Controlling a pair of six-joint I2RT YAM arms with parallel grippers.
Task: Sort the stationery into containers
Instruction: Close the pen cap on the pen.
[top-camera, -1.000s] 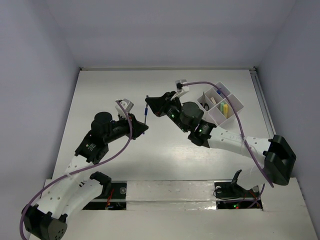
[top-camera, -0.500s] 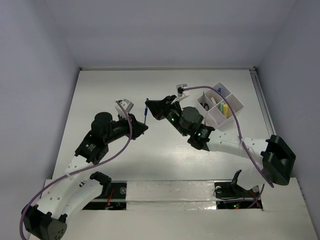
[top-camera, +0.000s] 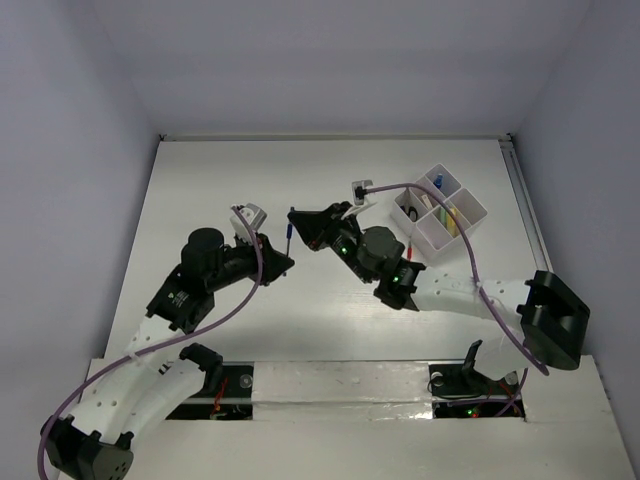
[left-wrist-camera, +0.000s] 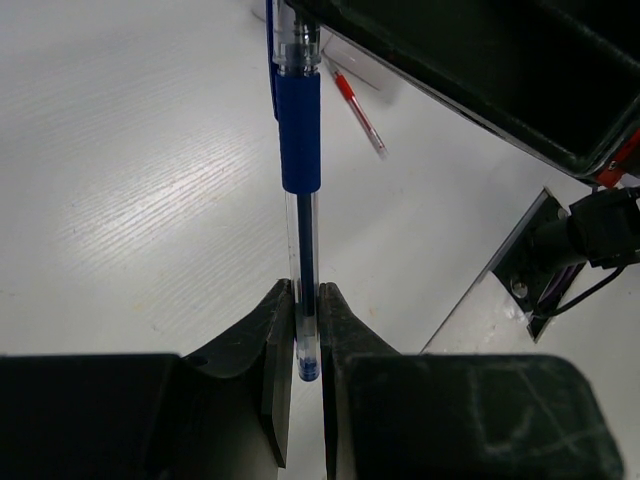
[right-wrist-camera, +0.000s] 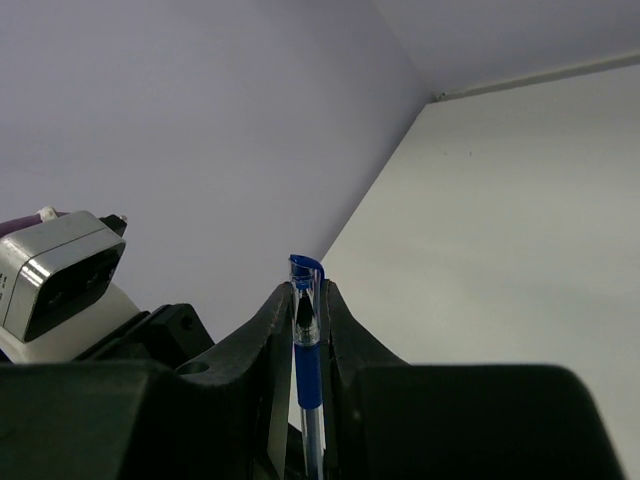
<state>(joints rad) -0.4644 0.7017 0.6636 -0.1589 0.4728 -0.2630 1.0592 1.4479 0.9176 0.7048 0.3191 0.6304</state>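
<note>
Left gripper (top-camera: 283, 262) and right gripper (top-camera: 298, 217) both clamp one blue pen (top-camera: 288, 233) above the worktop (top-camera: 220, 180), a little left of its middle and about halfway between the near and far edges. The pen stands close to upright between the two tools.

In the left wrist view, the left gripper (left-wrist-camera: 305, 300) has its jaws drawn narrow on the pen's clear lower barrel, with the blue end plug sitting between the fingers. The blue grip sleeve (left-wrist-camera: 299, 130) shows higher up.

In the right wrist view, the right gripper (right-wrist-camera: 304, 296) pinches the same pen at its top. The blue cap (right-wrist-camera: 304, 268) pokes out just past the fingertips.

A red pen (left-wrist-camera: 358, 112) lies flat on the worktop beyond the blue one, partly under the right arm.

The white tray (top-camera: 430, 238) sits near the right edge, toward the far right corner and well apart from the blue pen. Its compartments hold yellow sticks (top-camera: 449, 217), a blue item (top-camera: 437, 182) and a small dark piece (top-camera: 412, 212) too small to make out.
</note>
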